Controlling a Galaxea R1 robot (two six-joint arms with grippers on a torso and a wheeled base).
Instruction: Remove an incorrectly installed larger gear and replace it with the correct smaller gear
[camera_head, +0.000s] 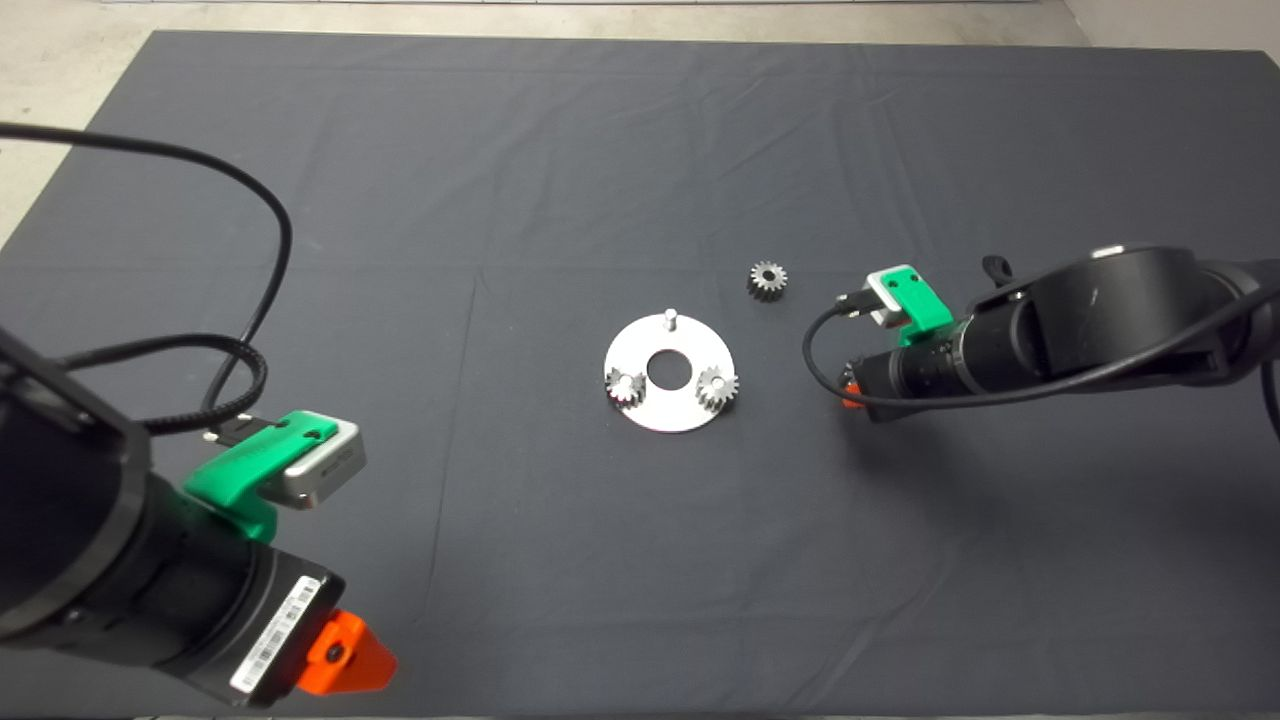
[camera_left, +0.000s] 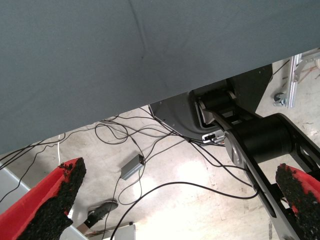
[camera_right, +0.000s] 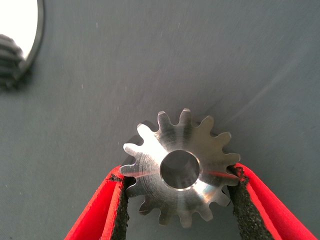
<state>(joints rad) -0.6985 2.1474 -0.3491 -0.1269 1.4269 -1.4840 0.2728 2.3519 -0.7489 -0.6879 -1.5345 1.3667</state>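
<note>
My right gripper (camera_right: 179, 174) is shut on the larger gear (camera_right: 180, 170), its pads pressing the long splayed teeth on both sides, just over the mat. In the head view this gripper (camera_head: 850, 392) sits right of the round silver plate (camera_head: 670, 415), and the arm hides the larger gear. The smaller gear (camera_head: 768, 280), dark grey, lies on the mat beyond the plate's right side. The plate carries two silvery small gears (camera_head: 624, 386) (camera_head: 716, 385) and a bare peg (camera_head: 670, 318). My left gripper (camera_head: 350, 660) waits at the lower left, open and empty.
The plate's edge (camera_right: 20, 25) and one small gear (camera_right: 7, 62) show in the right wrist view. The left wrist view shows the mat's edge, floor cables and a black frame (camera_left: 260, 135). A black cable (camera_head: 270, 250) loops over the mat's left side.
</note>
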